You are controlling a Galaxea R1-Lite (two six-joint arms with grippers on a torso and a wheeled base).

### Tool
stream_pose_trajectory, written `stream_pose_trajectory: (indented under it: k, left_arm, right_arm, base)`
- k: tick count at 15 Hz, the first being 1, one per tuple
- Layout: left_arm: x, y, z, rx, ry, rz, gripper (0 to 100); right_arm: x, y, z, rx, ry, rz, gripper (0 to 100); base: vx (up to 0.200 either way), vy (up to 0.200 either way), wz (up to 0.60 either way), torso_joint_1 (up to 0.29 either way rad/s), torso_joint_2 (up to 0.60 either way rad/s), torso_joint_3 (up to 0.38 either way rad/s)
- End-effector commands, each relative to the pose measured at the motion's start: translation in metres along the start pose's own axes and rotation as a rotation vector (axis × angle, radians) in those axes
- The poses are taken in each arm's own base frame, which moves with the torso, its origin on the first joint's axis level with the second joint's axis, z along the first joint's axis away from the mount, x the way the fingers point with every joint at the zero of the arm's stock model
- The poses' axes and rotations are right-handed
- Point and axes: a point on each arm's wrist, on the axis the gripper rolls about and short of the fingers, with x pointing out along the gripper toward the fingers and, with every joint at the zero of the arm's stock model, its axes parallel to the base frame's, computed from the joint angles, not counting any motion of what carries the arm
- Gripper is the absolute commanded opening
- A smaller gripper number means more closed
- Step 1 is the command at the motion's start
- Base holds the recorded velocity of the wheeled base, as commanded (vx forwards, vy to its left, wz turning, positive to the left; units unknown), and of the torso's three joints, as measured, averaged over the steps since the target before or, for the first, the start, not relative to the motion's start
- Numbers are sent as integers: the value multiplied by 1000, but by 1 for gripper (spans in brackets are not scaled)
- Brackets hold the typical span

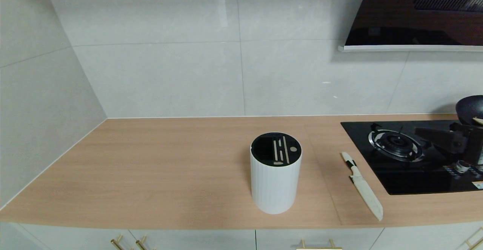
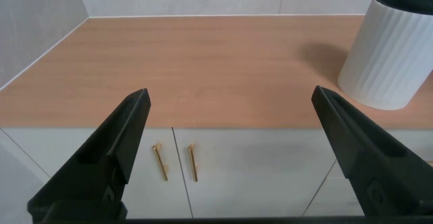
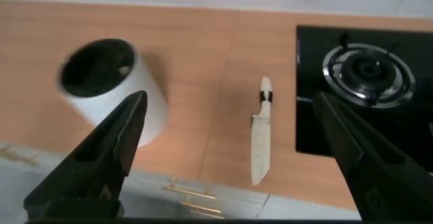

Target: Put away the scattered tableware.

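A white knife (image 1: 362, 185) with a black band on its handle lies flat on the wooden counter (image 1: 169, 167), between the stove and a white ribbed cylindrical holder (image 1: 275, 174) with a black slotted top. The right wrist view looks down on the knife (image 3: 260, 136) and the holder (image 3: 111, 88). My right gripper (image 3: 230, 101) hangs open high above them, empty, and it appears as a dark shape (image 1: 434, 135) over the stove. My left gripper (image 2: 230, 97) is open and empty back in front of the counter, left of the holder (image 2: 389, 51).
A black gas stove (image 1: 407, 159) with a burner fills the counter's right end, with a dark pan (image 1: 469, 108) at its far edge and a range hood (image 1: 415, 12) above. Tiled walls close the back and left. Cabinet doors with gold handles (image 2: 176, 162) sit below.
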Motion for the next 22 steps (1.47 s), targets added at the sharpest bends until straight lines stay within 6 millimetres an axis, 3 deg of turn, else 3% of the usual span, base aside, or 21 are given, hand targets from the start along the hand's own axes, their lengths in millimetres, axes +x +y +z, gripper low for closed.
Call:
stream_pose_trajectory:
  k: [1,3,5,6,9,14,22]
  left_arm:
    - [0,0,0,0,1,1,100]
    - [0,0,0,-2,1,1,100]
    - [0,0,0,-2,1,1,100]
    - [0,0,0,-2,-1,1,100]
    - [0,0,0,-3,-1,1,100]
    - [0,0,0,-6,-1,1,100]
    - [0,0,0,-6,-1,1,100]
  right_arm:
    - [60,-3,-14,-2,148,-51,100]
    - [83,-3,-28,-5,229,-65,100]
    - [85,-3,-30,-5,237,-65,100]
    - [105,-5,-42,-4,253,-67,100]
    - [121,-7,-56,-12,290,-90,100]
    - [165,-39,-91,13,328,-182,100]
    - [195,-46,-128,11,380,-205,100]
  base:
    - [0,0,0,0,0,0]
    - [0,0,0,0,0,0]
    - [0,0,0,0,0,0]
    - [0,0,0,0,0,0]
    - [0,0,0,0,0,0]
    - [0,0,0,0,0,0]
    - [0,0,0,0,0,0]
